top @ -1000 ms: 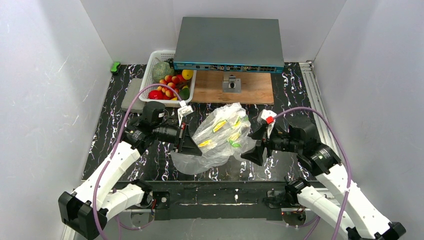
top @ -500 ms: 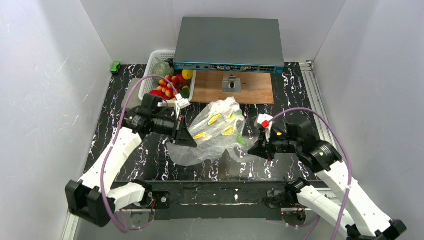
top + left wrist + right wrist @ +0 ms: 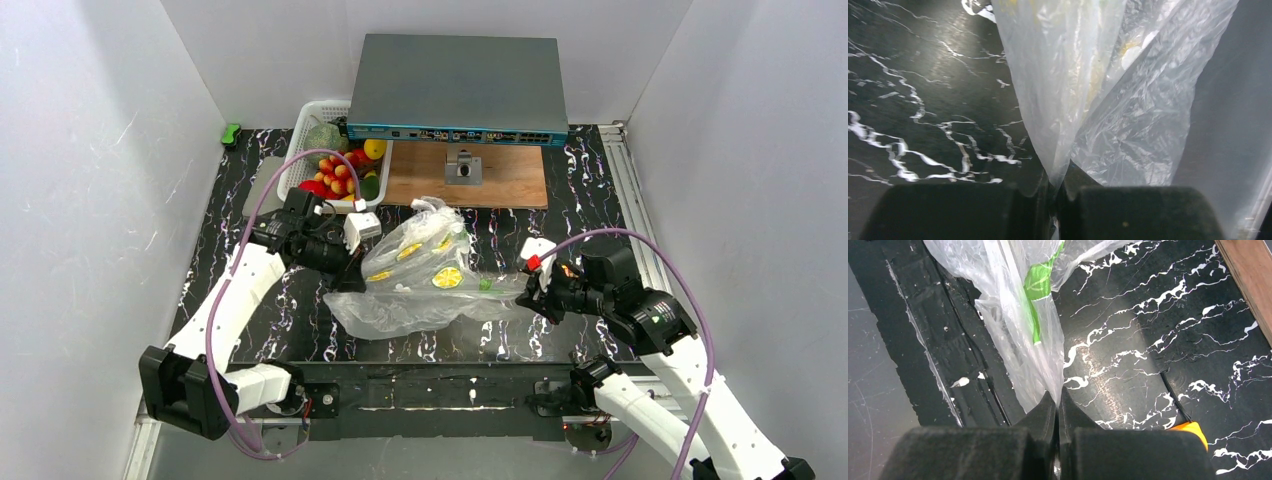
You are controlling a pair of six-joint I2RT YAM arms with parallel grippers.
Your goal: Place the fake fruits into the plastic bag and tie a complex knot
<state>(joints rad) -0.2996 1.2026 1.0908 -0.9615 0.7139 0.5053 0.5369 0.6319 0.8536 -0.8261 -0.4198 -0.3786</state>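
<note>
White walls are seen on 3 sides of a black bench with white marble veins. At the rear of the bench a grey network device is placed over a wooden board, and a small metal part stands on this board. Left of the board a white lattice basket is found, and the fake fruits are kept inside it: a red-orange cluster of balls, a yellow piece, a red piece and green pieces. A small green object lies near the left wall, well apart from the basket. The plastic bag is held at the middle of the bench, between the 2 arms, and it is stretched from left to right. It is clear and crinkled, and yellow lemon slices and green marks are printed on it. Whether any fruit is inside the bag cannot be told. The left edge of the bag is pinched by the left jaws, which are pressed together on the thin plastic, as is shown closely in the left wrist view. The right end of the bag, gathered into a narrow strip with a green print, is pinched in the same way by the right jaws, which are also pressed together. The left arm is bent toward the basket side, and the right arm reaches in from the right.
</note>
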